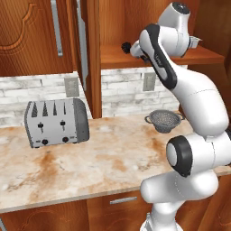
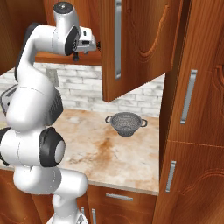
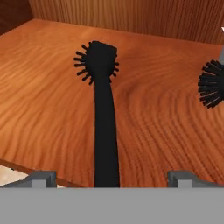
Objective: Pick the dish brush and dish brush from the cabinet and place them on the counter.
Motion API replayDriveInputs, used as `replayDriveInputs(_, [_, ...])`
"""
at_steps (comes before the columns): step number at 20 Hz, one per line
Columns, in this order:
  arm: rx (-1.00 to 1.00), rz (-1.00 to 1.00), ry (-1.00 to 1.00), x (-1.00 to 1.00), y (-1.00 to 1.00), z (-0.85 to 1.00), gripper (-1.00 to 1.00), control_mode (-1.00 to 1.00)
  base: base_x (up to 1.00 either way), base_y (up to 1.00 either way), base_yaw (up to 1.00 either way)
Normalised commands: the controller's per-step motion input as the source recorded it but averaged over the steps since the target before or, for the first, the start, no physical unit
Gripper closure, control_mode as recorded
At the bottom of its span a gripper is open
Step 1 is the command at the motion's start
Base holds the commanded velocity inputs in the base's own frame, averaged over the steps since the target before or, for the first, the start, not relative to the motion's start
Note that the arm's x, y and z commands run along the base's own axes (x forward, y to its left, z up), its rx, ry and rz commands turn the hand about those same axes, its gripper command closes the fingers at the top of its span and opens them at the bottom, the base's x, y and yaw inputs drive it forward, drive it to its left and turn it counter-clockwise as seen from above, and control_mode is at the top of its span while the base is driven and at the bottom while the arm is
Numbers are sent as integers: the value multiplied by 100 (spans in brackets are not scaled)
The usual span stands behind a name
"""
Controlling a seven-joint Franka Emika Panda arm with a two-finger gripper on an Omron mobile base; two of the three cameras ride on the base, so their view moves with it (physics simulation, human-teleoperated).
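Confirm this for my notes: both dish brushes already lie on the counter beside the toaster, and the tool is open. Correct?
Not quite. The dish brushes are not on the counter; the hand view shows one dish brush lying on the cabinet shelf, the second dish brush to its right. The tool is indeed open, its fingertips either side of the nearer handle.
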Motion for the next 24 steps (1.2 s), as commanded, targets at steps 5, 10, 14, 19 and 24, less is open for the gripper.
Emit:
replayDriveInputs(5, [0, 1, 0, 19, 0, -3, -100, -100, 0, 0, 0])
replayDriveInputs(10, [0, 0, 1, 4, 8, -5, -100, -100, 0, 0, 0])
replayDriveInputs(14, [0, 0, 2, 2, 0, -12, -100, -100, 0, 0, 0])
replayDriveInputs(19, [0, 0, 3, 4, 0, -15, -100, -100, 0, 0, 0])
replayDriveInputs(24, [0, 0, 1, 2, 0, -12, -100, -100, 0, 0, 0])
